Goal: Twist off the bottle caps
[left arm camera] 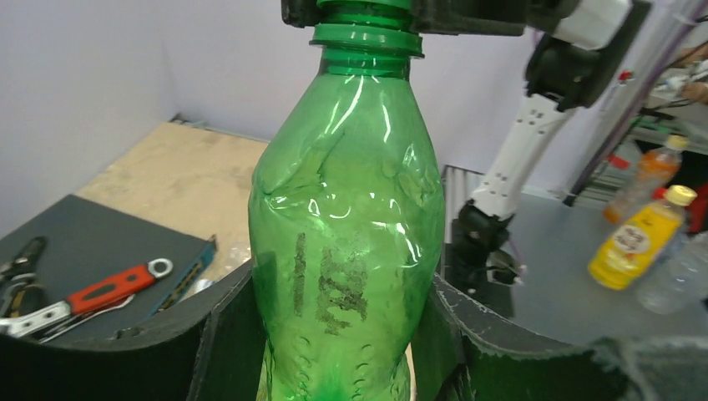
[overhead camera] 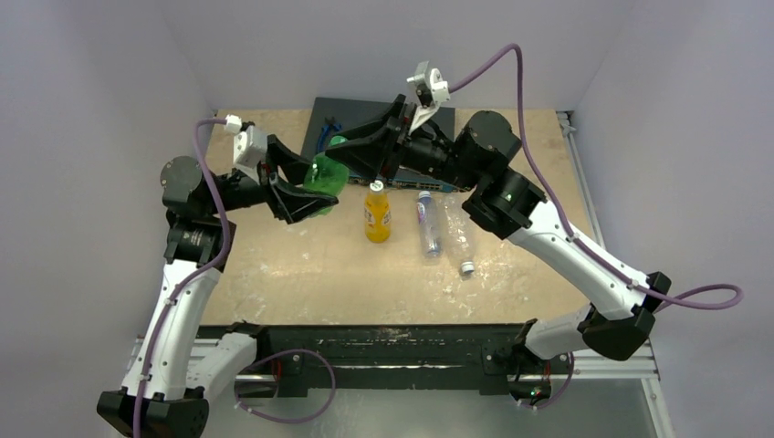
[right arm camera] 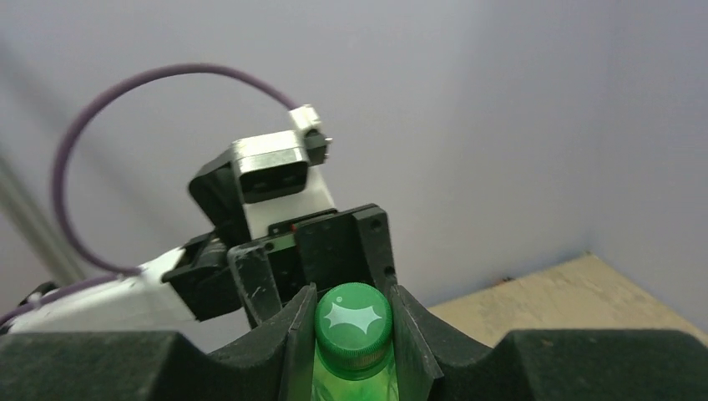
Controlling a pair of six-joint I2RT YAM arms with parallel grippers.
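Note:
My left gripper (left arm camera: 346, 334) is shut on the body of the green bottle (left arm camera: 346, 225) and holds it up off the table (overhead camera: 274, 265); it also shows in the top view (overhead camera: 321, 175). My right gripper (right arm camera: 353, 334) is shut on the bottle's dark green cap (right arm camera: 353, 322), one finger on each side; in the top view that gripper (overhead camera: 351, 146) meets the bottle's neck. The orange-yellow bottle (overhead camera: 377, 214) stands upright mid-table. The clear blue-labelled bottle (overhead camera: 427, 224) and the larger clear bottle (overhead camera: 459, 239) lie on their sides to its right.
A dark tray (overhead camera: 383, 114) with hand tools lies at the back of the table; an orange-handled wrench (left arm camera: 108, 288) shows on it in the left wrist view. Walls close in on three sides.

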